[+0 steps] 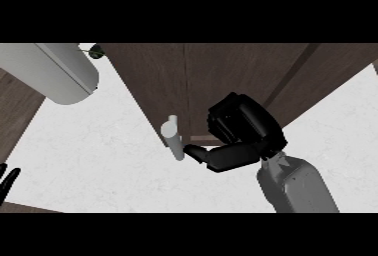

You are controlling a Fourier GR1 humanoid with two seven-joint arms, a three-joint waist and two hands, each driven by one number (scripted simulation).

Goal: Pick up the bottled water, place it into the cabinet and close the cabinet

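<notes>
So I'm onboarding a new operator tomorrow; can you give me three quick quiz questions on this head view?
1. True or false: the right hand is at the dark wooden cabinet.
2. Which thing is the right hand's thumb next to? A) the light handle B) the large white object C) the counter
3. Fill in: at the view's lower left edge only the ___ of the left hand show.

Key: 1 true; 2 A; 3 fingers.
</notes>
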